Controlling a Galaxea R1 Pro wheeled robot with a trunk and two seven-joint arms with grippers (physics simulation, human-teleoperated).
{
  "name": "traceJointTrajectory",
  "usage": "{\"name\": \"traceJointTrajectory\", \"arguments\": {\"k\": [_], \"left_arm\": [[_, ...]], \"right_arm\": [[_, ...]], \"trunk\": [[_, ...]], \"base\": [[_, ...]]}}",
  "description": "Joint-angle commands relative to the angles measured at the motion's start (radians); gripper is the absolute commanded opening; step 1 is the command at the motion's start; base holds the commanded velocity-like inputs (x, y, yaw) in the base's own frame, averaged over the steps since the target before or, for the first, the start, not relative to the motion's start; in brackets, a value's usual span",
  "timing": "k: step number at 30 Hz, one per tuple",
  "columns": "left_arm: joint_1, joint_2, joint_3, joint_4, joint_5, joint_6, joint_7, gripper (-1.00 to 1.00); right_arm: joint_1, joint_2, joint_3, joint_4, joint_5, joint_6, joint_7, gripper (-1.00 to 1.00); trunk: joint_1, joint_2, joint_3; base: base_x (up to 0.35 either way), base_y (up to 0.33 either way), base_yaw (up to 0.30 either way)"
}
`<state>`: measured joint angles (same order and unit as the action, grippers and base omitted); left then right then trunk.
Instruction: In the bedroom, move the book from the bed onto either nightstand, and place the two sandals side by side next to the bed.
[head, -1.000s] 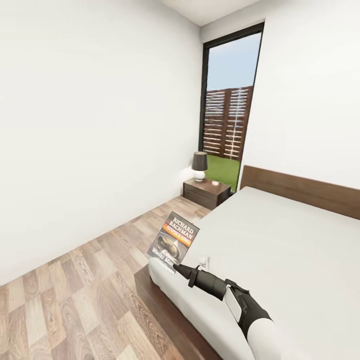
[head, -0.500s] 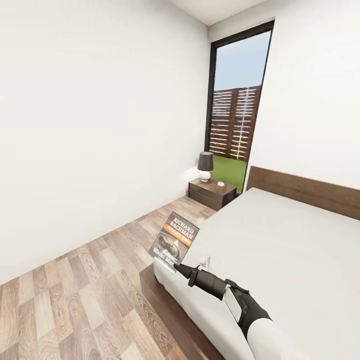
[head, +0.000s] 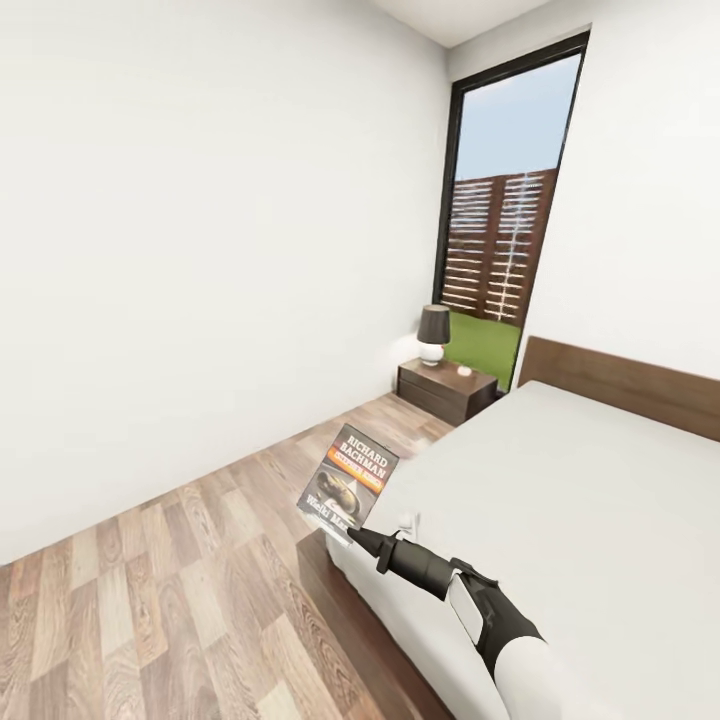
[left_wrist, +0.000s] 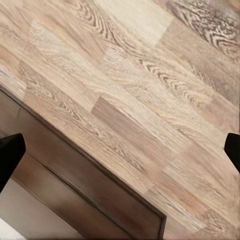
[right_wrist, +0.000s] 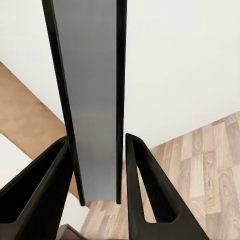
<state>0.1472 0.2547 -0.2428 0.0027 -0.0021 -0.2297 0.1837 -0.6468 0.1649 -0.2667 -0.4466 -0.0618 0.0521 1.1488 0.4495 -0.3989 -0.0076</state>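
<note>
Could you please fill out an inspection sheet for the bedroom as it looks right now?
Surface: wood-plank floor; pale mattress of the bed bare.
Job's things: book held upright off the bed; nightstand by the window; sandals nothing seen.
Clutter: lamp and a small white item on the nightstand.
Grippers: right gripper shut on the book's edge; left gripper open over the floor.
Cables: nothing seen.
Surroundings: white walls, fence outside.

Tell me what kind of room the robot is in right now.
Most likely a bedroom: a large low bed with a dark-brown wooden frame and pale-grey mattress, a small dark-brown wooden nightstand carrying a black-shaded table lamp, and light-brown wood-plank floor.
</note>
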Motion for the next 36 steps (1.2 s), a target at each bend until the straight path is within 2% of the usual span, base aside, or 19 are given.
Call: {"name": "traceJointTrajectory", "arguments": {"k": [1,19,36], "left_arm": [[0.0,0.0,-0.007,0.0,0.0,-0.005,0.005,1.0],[0.0,0.0,-0.007,0.0,0.0,-0.008,0.005,1.0],[0.0,0.0,-0.007,0.0,-0.001,-0.01,0.005,1.0]], "right_arm": [[-0.001,0.001,-0.005,0.0,0.0,0.005,0.005,-1.0],[0.0,0.002,-0.005,0.0,0.0,0.005,0.003,-1.0],[-0.001,0.002,0.012,0.0,0.0,0.005,0.002,-1.0]], "trunk": [[0.0,-0.001,-0.001],[0.0,-0.001,-0.001],[0.0,-0.001,-0.001]], "base": [[0.004,0.0,0.278],[-0.007,0.012,0.274],[-0.097,0.147,0.182]]}}
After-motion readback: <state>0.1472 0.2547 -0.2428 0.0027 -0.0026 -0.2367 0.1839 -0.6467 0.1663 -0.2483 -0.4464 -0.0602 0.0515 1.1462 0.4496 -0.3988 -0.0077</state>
